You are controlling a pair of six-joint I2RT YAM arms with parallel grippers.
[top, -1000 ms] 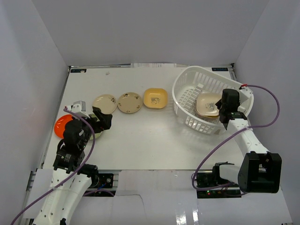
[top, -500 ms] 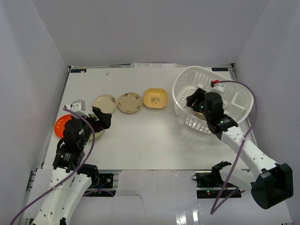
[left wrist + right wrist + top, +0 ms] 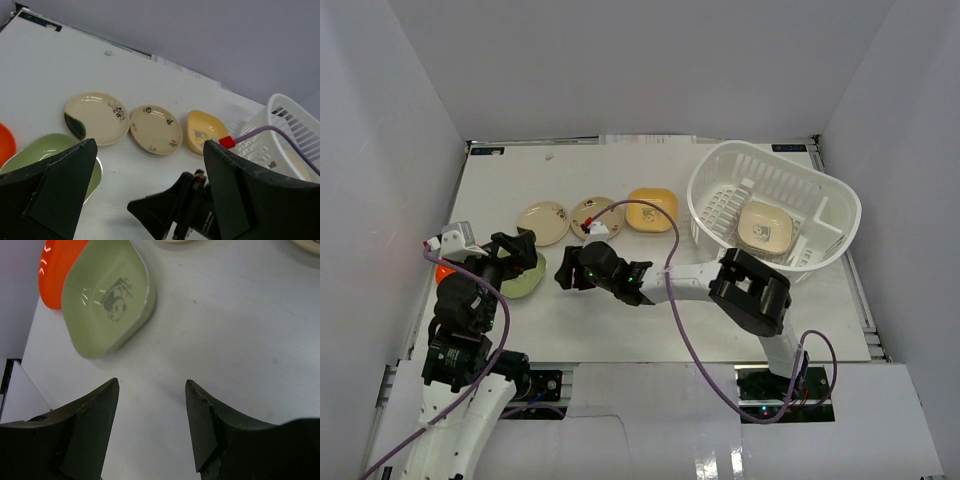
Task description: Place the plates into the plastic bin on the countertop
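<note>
A green plate [image 3: 527,276] with a centre print lies on the countertop [image 3: 650,305] at the left, and an orange plate [image 3: 441,272] peeks out behind it. A cream plate [image 3: 543,221], a tan plate [image 3: 596,217] and a yellow plate [image 3: 652,210] lie in a row. A cream plate [image 3: 765,225] lies in the white plastic bin [image 3: 720,178]. My left gripper [image 3: 515,246] hovers open and empty over the green plate [image 3: 47,155]. My right gripper [image 3: 566,278] is open and empty, low over the table, just right of the green plate [image 3: 107,295].
The right arm [image 3: 685,283] stretches across the table in front of the row of plates. The right gripper's body [image 3: 172,210] sits between the left fingers in the left wrist view. White walls close in the table on three sides.
My right arm has swung from the bin across to the left, empty, leaving a cream plate in the bin. My left gripper has shifted back and left, uncovering the green plate.
</note>
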